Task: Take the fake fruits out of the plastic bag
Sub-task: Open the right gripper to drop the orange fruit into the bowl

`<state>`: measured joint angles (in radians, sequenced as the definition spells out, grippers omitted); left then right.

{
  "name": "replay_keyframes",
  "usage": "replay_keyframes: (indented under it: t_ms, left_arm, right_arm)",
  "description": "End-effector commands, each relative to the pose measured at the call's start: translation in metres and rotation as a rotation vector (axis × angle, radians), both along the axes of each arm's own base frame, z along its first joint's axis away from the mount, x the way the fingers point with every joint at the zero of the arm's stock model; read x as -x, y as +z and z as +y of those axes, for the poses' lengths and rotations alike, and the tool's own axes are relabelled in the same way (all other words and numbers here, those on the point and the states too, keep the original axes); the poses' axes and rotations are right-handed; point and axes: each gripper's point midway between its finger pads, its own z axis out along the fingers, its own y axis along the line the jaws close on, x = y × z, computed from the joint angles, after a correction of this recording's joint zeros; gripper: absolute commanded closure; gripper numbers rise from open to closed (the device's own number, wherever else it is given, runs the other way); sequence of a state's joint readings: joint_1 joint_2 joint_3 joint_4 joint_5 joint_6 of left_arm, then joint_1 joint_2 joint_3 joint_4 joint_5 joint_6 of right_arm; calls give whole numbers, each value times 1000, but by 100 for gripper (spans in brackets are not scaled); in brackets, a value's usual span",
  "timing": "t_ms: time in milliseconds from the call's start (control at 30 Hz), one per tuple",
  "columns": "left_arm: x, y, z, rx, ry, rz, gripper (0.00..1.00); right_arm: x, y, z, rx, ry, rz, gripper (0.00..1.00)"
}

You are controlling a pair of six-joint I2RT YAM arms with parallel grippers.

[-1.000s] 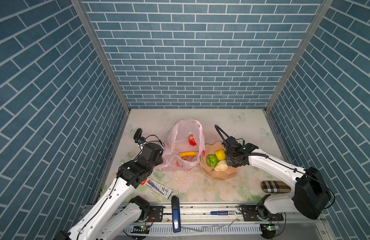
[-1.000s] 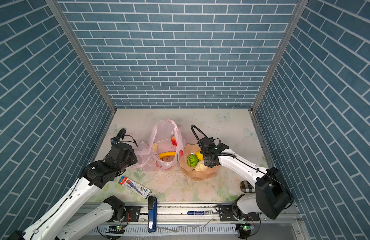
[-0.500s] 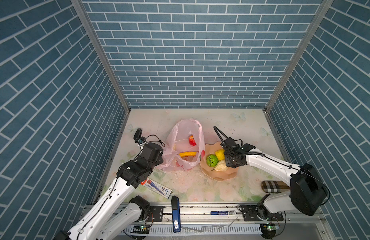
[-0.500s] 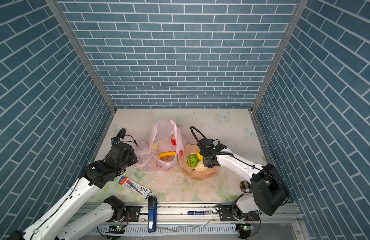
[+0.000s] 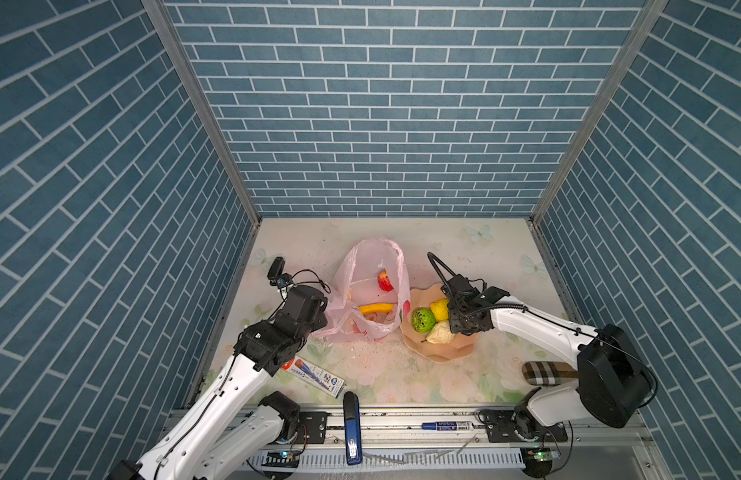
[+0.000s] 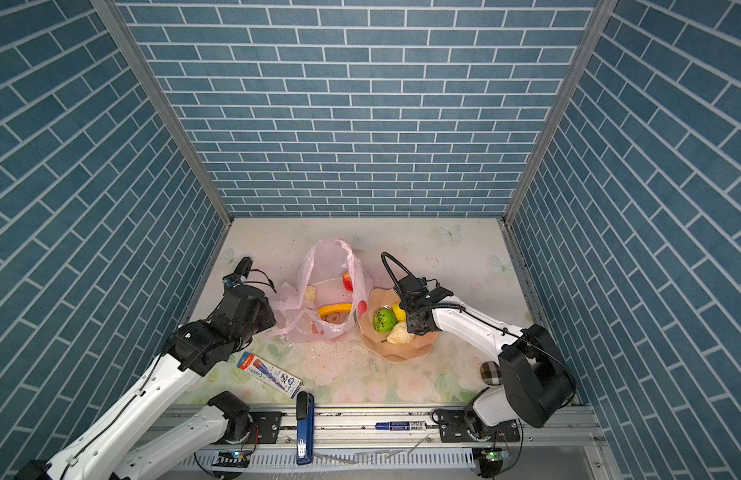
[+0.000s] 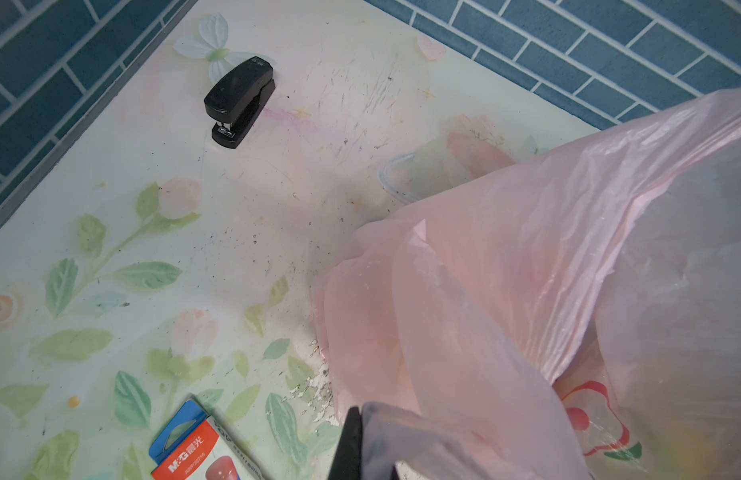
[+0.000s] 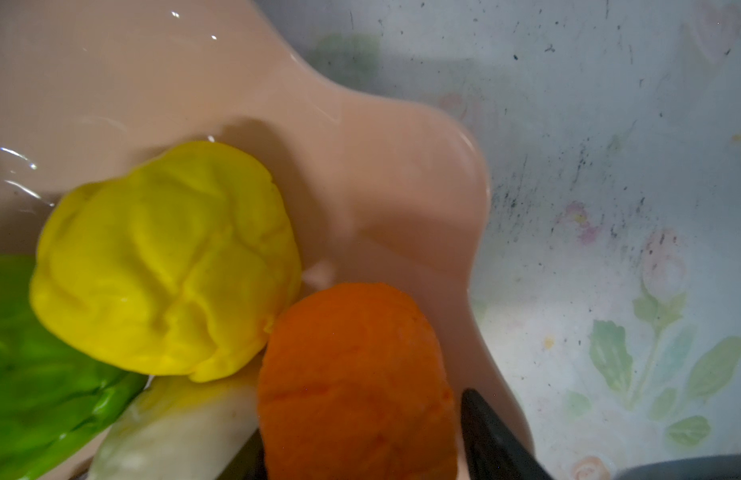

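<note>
Far left: black stapler (image 5: 276, 268) by the wall, on its own. Next, L gripper (image 7: 364, 424): jaws closed, pinching a handle of the bag (image 5: 368, 291), with the film draped over one finger in the wrist view. Box (image 5: 314, 372) lies flat beside that forearm. Blue stapler (image 5: 351, 428) is on the front rail.

Mid-table now: bag sits with its mouth open upward, bulging low. Inside, red fruit (image 5: 385, 280) is high on the far side and banana (image 5: 376, 308) lies across the middle. A pale lump (image 6: 310, 293) sits at the left wall, prob. a cream fruit, but the film veils it.

Hard against the bag's right side is the plate (image 5: 447, 353). On it: green ball (image 5: 423, 320), yellow fruit (image 5: 439, 309) behind it, cream fruit (image 5: 441, 332) in front, all packed together.

R gripper (image 8: 360, 415) is down over the plate's right half and hides the orange (image 8: 356, 365) in both top views. Wrist cam shows it on the plate against the yellow fruit, a finger on each side. There's a thin gap at one finger, so the jaws stand off it, but can't tell if they're letting it go or about to grip.

Far right: plaid pouch (image 5: 543, 372), partly behind the R arm.
</note>
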<state>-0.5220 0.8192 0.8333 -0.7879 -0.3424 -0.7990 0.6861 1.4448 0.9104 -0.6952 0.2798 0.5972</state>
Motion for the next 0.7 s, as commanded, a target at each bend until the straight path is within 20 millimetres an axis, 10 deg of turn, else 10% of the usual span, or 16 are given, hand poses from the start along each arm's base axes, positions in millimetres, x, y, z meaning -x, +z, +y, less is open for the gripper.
replay_keyframes:
  t_ms: [0, 333, 667]
  left_arm:
    - [2, 8, 1, -4, -10, -6, 93]
    - [14, 26, -1, -35, -110, 3, 87]
    - [40, 11, -6, 83, -150, 10, 97]
  right_arm:
    - [2, 5, -5, 0, -29, -6, 37]
    - [-18, 94, 7, -105, 43, -204, 36]
    - [-16, 231, 112, -284, 463, -514, 42]
